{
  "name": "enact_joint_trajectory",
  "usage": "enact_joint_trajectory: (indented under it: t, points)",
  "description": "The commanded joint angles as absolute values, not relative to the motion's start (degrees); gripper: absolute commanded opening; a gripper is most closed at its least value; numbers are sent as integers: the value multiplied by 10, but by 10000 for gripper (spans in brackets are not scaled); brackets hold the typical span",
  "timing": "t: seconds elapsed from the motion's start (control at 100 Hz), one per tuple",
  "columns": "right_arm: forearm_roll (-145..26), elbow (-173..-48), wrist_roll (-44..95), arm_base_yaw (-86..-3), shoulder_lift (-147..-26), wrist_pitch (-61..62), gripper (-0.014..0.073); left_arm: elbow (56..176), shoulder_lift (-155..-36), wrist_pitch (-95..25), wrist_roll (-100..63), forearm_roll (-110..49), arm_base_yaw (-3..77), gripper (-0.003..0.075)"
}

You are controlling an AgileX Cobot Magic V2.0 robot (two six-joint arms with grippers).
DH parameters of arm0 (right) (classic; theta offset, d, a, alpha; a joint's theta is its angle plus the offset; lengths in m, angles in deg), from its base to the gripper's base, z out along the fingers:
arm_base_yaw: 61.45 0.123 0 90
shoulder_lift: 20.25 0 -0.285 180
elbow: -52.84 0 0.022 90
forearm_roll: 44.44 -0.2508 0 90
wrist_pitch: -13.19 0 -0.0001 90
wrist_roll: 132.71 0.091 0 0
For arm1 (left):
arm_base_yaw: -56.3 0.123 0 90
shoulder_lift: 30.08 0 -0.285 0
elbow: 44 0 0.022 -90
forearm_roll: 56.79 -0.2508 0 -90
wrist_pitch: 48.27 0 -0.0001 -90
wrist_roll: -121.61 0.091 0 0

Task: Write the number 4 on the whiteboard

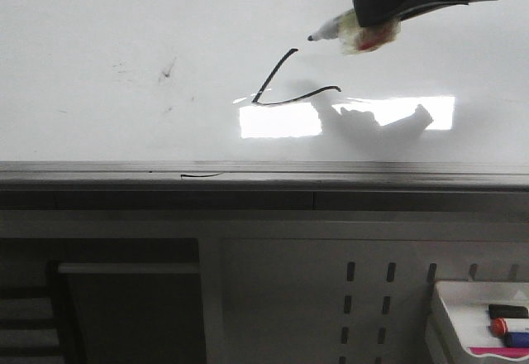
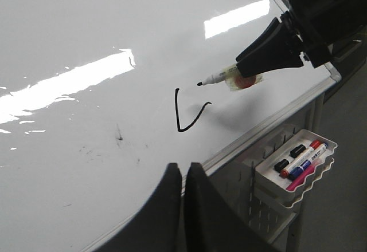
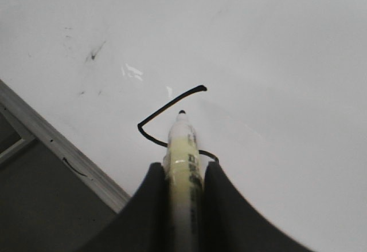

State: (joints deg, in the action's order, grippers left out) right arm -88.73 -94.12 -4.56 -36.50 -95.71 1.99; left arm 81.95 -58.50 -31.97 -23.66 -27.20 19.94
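- The whiteboard (image 1: pixel 124 33) is seen filling the upper part of the front view, its grey rim (image 1: pixel 248 170) running along the near edge, with bright glare patches on the surface.
- The number 4 (image 1: pixel 281 87) is found only partly drawn near the board's middle: a slanted stroke and a wavy crossbar joined at the lower left, with no stem visible.
- The right claw (image 3: pixel 183 183) is closed on a marker (image 1: pixel 351 26), which is gripped between both fingers (image 3: pixel 152 206).
- The marker's black tip (image 1: pixel 312 38) is held at about 1 o'clock from the drawn strokes, and appears lifted off the surface.
- The left claw (image 2: pixel 183 206) is seen with its fingers pressed together, nothing between them, above the board's near edge.
- Faint grey smudges (image 1: pixel 168 70) are noted at 9 o'clock from the strokes.
- A white tray (image 2: pixel 298 166) holding spare markers (image 2: pixel 304 157) is hung below the board's right side.
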Motion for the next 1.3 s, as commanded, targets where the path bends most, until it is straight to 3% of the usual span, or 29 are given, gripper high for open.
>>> enact_joint_trajectory:
  t: [0.0, 0.86, 1.29]
  points:
    - [-889, -968, -48, -365, -963, 61, -64, 836, -587, -366, -243, -259, 199, -20]
    - [-889, -998, -48, -367, -1025, 39, -64, 836, -587, -365, -243, -259, 199, -20]
    - [-931, -895, -48, -314, -1025, 21, -60, 836, -587, -365, -243, -259, 199, -20]
